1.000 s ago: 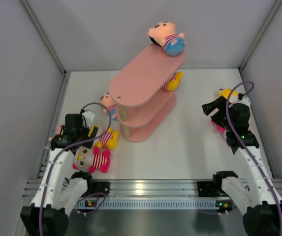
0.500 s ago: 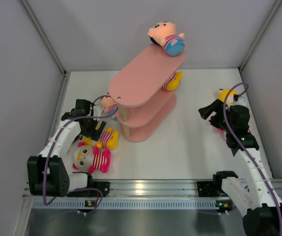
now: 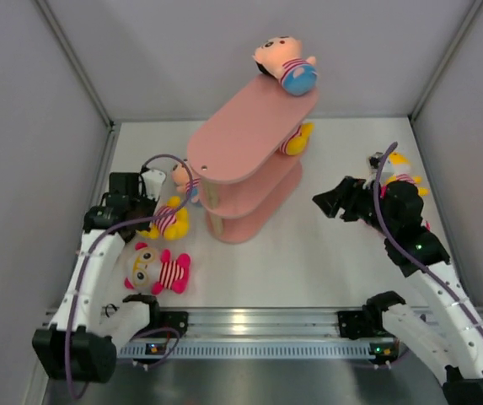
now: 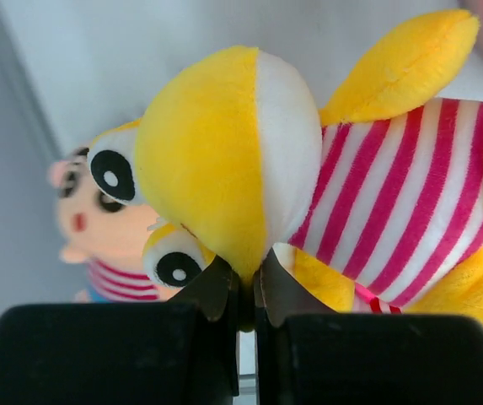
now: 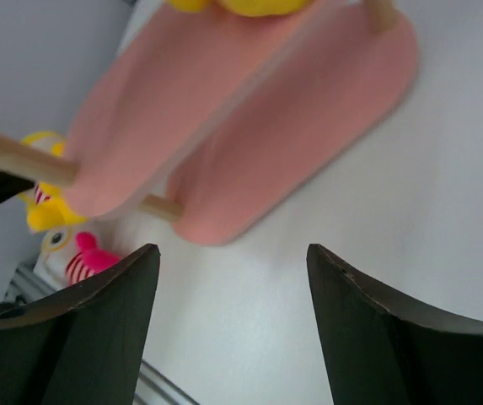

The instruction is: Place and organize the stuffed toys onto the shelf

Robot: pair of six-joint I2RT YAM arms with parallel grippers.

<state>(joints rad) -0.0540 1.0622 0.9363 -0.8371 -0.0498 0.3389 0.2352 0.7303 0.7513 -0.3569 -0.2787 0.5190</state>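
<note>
My left gripper (image 4: 247,274) is shut on the head of a yellow stuffed toy (image 4: 224,160) in a pink-striped shirt, left of the shelf (image 3: 249,160) in the top view, where that gripper (image 3: 160,216) and toy (image 3: 174,224) sit well above the table. A peach-headed doll (image 3: 182,179) lies just behind them. A pink toy (image 3: 158,270) lies on the table nearer the arm's base. On the shelf's top tier rests a peach doll (image 3: 285,66); a yellow toy (image 3: 298,139) sits on the middle tier. My right gripper (image 3: 324,202) is open and empty, facing the shelf (image 5: 224,110).
Another yellow toy (image 3: 399,169) lies by the right wall behind my right arm. Grey walls close the table on three sides. The metal rail (image 3: 249,325) runs along the near edge.
My left gripper swung in and shut on the yellow toy, drawing it slightly away from the shelf. My right arm moved left, away from the yellow toy by the wall, toward the shelf.
</note>
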